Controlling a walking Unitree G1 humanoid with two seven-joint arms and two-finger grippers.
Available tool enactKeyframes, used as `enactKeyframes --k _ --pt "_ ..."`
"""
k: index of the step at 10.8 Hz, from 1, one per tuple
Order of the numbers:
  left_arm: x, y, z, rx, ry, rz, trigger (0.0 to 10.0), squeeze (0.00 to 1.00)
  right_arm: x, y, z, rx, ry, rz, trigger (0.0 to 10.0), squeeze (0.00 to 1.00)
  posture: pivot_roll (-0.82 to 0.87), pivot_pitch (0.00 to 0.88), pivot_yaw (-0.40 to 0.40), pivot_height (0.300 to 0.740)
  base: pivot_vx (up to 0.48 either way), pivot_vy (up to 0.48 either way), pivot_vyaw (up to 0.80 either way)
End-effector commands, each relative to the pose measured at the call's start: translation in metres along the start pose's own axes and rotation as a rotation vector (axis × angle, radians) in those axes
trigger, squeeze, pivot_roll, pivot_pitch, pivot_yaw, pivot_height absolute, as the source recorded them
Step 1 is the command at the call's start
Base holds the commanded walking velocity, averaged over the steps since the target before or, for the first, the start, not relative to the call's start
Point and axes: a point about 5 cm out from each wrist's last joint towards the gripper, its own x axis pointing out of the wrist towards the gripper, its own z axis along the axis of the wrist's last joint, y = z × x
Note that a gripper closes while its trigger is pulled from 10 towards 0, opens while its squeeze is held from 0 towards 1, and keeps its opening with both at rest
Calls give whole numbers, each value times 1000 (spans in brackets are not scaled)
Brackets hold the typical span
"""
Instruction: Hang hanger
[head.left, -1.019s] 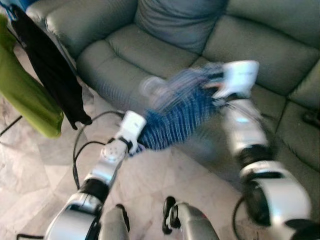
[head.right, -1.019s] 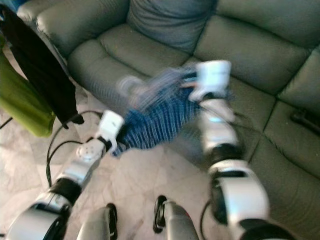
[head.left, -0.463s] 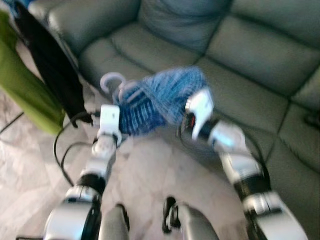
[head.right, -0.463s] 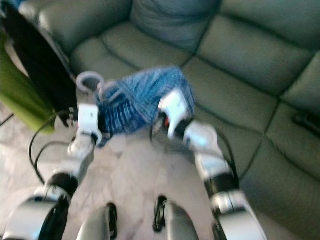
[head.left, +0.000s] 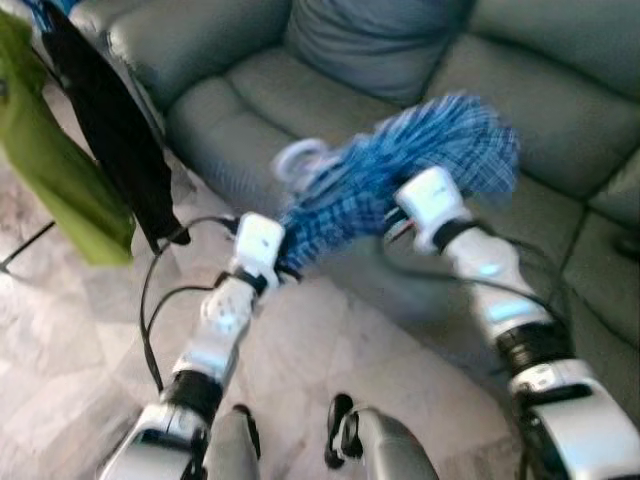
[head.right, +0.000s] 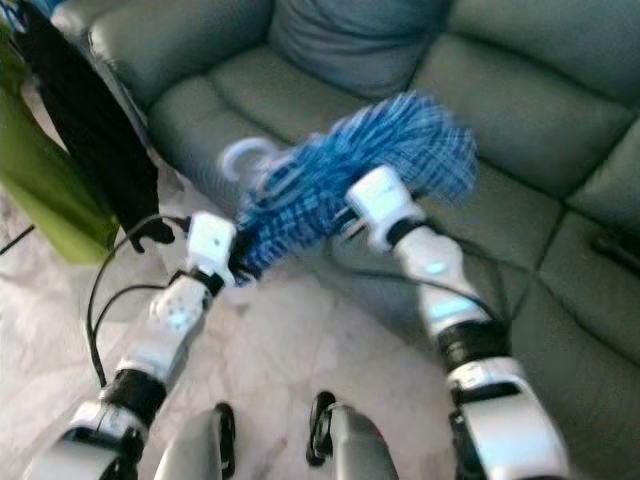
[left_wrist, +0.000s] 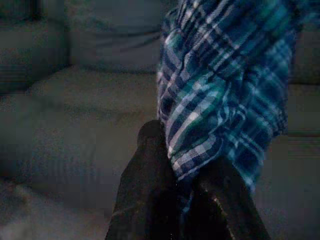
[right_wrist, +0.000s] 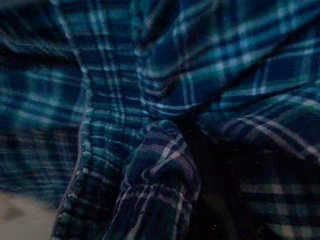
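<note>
A blue plaid shirt (head.left: 440, 140) on a hanger hangs bunched between my two arms, in front of the sofa. The hanger's white hook (head.left: 298, 160) sticks up at the shirt's left end. Just below that hook, my left gripper (head.left: 283, 250) is shut on the shirt's lower edge; the left wrist view shows its black fingers (left_wrist: 150, 175) pinching the plaid cloth (left_wrist: 220, 90). My right gripper (head.left: 398, 218) is pushed into the shirt's underside at the middle. Plaid folds (right_wrist: 165, 100) drape right over it in the right wrist view.
A grey-green leather sofa (head.left: 560, 110) with a cushion (head.left: 370, 40) runs across the back and right. At the far left a green garment (head.left: 50, 170) and a black garment (head.left: 110, 130) hang down. A black cable (head.left: 150, 300) loops from my left arm above the tiled floor.
The shirt has swung up and to the right, and its hook now sits further right. My right arm has moved down under it; my left gripper has kept its hold.
</note>
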Motion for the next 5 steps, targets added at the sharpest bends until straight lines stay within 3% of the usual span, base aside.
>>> enactKeyframes --k 1,2,3,4,5 --pt "-2 2 27 64 -164 -28 0 0 -11 -15 -24 -28 105 -99 0 0 -19 216 -49 740 0 0 0" --pt "-9 -1 32 109 -195 -88 0 0 -14 -34 -28 -51 143 -219 0 0 -22 217 -48 740 0 0 0" --pt "-13 -8 33 129 -192 -131 0 0 -14 -38 -31 -19 169 -253 0 0 -22 214 -45 740 0 0 0" --pt "-10 -12 29 112 -119 -104 0 0 -5 -10 -26 54 115 -106 0 0 -17 213 -45 740 0 0 0" --pt "-6 -12 31 10 -107 -48 0 0 -2 21 -21 146 62 70 0 0 -17 213 -45 740 0 0 0"
